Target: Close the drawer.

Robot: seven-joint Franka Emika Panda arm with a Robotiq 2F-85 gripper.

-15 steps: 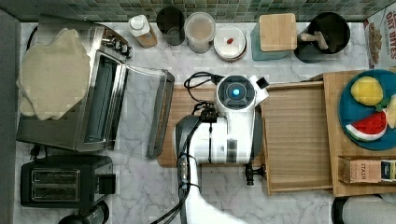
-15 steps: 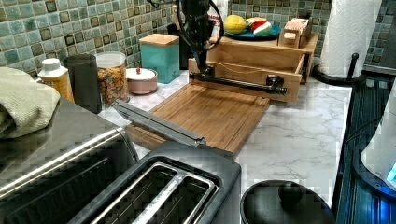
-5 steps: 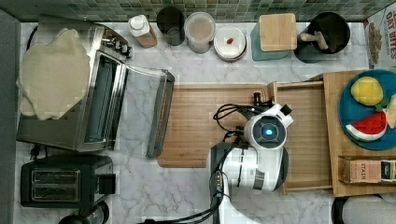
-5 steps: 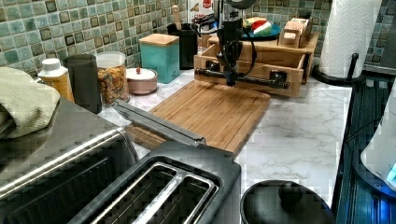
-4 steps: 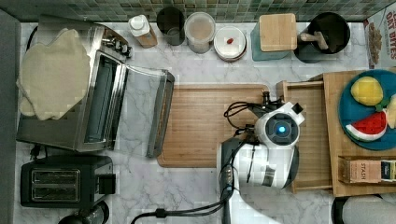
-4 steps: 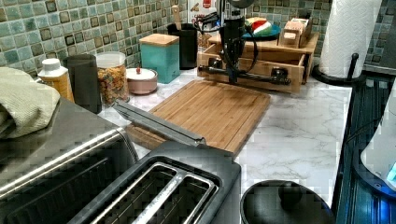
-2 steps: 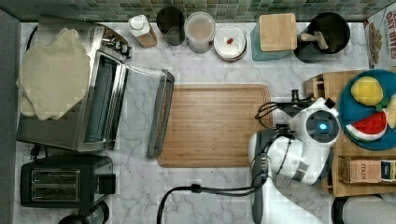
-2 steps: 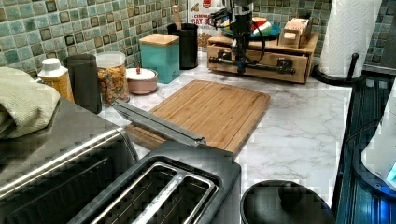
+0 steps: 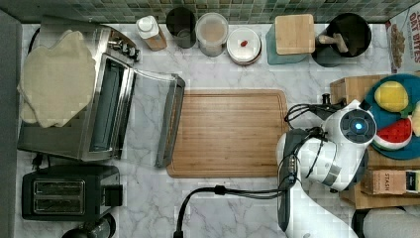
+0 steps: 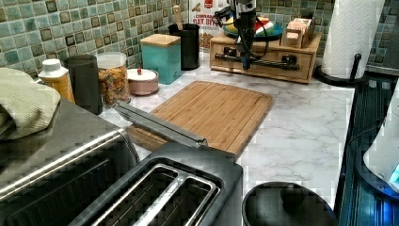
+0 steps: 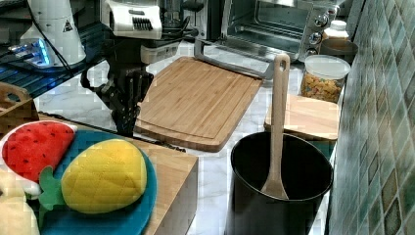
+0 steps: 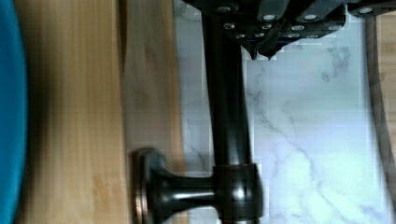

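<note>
The drawer (image 10: 268, 67) sits pushed into the wooden box unit (image 10: 308, 52), its front flush with the box. A black bar handle (image 10: 275, 62) runs across the front. My gripper (image 10: 245, 65) hangs straight down with its dark fingers against that handle (image 12: 226, 116). In the wrist view the fingertips (image 12: 256, 46) lie close together on the marble side of the bar, beside the light wood front (image 12: 149, 93). The gripper (image 11: 125, 115) stands at the box's edge in the right view. In the top view the arm's white body (image 9: 341, 148) covers the drawer front.
A wooden cutting board (image 9: 228, 131) lies in front of the box. The toaster oven's glass door (image 9: 166, 124) hangs open beside it, with a black toaster (image 9: 67, 191) nearby. A blue plate of toy fruit (image 9: 391, 119) rests on the box. Jars and a utensil pot (image 11: 281, 181) line the tiled wall.
The arm travelled toward the top view's right, pushing the handle. The drawer slid from open over the cutting board to fully inside the box.
</note>
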